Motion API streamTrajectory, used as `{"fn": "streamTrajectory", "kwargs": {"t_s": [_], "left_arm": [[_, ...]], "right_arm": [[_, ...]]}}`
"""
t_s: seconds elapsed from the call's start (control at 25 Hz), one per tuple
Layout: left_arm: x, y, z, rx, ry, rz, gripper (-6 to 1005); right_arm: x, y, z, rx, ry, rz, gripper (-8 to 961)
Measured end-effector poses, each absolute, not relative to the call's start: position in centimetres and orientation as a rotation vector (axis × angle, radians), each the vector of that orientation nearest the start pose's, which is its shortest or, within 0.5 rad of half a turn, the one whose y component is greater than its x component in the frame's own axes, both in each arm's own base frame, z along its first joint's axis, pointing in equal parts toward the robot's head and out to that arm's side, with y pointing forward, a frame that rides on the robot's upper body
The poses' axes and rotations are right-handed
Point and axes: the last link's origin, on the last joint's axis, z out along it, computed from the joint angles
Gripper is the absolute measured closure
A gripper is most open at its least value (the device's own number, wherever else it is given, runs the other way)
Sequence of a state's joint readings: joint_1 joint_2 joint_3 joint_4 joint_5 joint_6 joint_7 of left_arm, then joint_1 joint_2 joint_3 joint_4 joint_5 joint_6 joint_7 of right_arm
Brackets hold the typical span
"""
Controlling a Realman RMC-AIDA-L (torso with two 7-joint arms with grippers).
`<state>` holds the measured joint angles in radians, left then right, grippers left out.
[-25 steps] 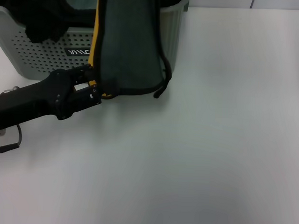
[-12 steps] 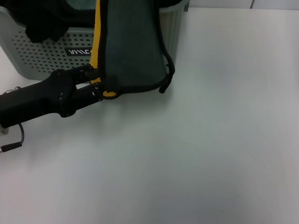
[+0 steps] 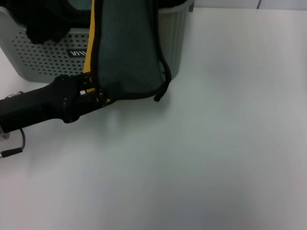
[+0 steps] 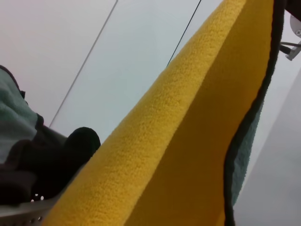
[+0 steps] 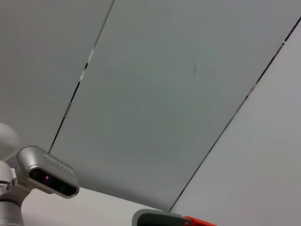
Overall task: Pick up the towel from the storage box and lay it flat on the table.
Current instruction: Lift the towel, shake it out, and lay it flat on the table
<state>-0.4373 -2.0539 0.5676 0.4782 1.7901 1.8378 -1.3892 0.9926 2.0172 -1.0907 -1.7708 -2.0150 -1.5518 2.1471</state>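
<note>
The towel [image 3: 128, 47] hangs upright in front of the storage box [image 3: 44, 54], grey-green face towards me, a yellow strip along its left edge, and a black hem. Its top runs out of the head view, so what holds it up is hidden. My left gripper [image 3: 95, 94] reaches in from the left and is closing on the towel's lower left corner, just above the table [image 3: 218, 148]. The towel's yellow face [image 4: 188, 132] fills the left wrist view. My right gripper is out of view.
A black cloth [image 3: 43, 18] spills over the storage box's front rim at the back left. White tabletop stretches to the right and front. The right wrist view shows wall panels, the robot's head camera [image 5: 47, 176] and a grey and red object at the bottom edge.
The towel's lower edge swung right and up, then back left and down. My left gripper shifted slightly right and closed in on the lower left corner.
</note>
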Motion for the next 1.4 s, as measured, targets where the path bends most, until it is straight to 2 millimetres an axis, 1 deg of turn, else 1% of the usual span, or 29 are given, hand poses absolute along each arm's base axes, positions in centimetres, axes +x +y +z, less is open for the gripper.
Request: {"fn": "streamTrajectory", "kwargs": {"t_s": [0.52,0.72,0.88,0.96,1.0,1.08,1.2,1.32,1.36,1.4], "left_arm": [[-26.7,28.5,2.0,-2.574,-0.800,-1.272,702],[-26.7,28.6,2.0,-2.559,-0.805,-1.274,922],[-26.7,28.6,2.1,-2.556,-0.804,-1.281,973],[-26.6,28.5,2.5,-2.548,-0.788,-1.309,986],[-26.6,28.3,2.8,-2.544,-0.773,-1.333,986],[-26.4,27.9,3.7,-2.536,-0.733,-1.380,987],[-26.4,27.5,5.1,-2.552,-0.657,-1.389,987],[-26.1,27.3,6.6,-2.573,-0.584,-1.385,986],[-25.7,27.4,7.9,-2.575,-0.530,-1.402,986],[-25.7,27.4,7.9,-2.575,-0.530,-1.402,986]], "right_arm": [[-7.7,34.3,11.0,-2.640,-0.499,0.474,909],[-7.3,34.2,11.2,-2.647,-0.487,0.499,908],[-6.6,34.1,11.5,-2.639,-0.462,0.500,908],[-6.6,34.1,11.5,-2.639,-0.462,0.500,907],[-5.1,33.9,11.6,-2.646,-0.399,0.513,907],[-3.9,33.6,11.7,-2.656,-0.353,0.531,907],[-1.5,32.8,12.0,-2.667,-0.278,0.565,907],[0.9,31.5,12.4,-2.703,-0.208,0.628,906],[2.7,30.2,13.0,-2.746,-0.156,0.692,906],[2.7,30.2,13.0,-2.746,-0.156,0.692,906]]}}
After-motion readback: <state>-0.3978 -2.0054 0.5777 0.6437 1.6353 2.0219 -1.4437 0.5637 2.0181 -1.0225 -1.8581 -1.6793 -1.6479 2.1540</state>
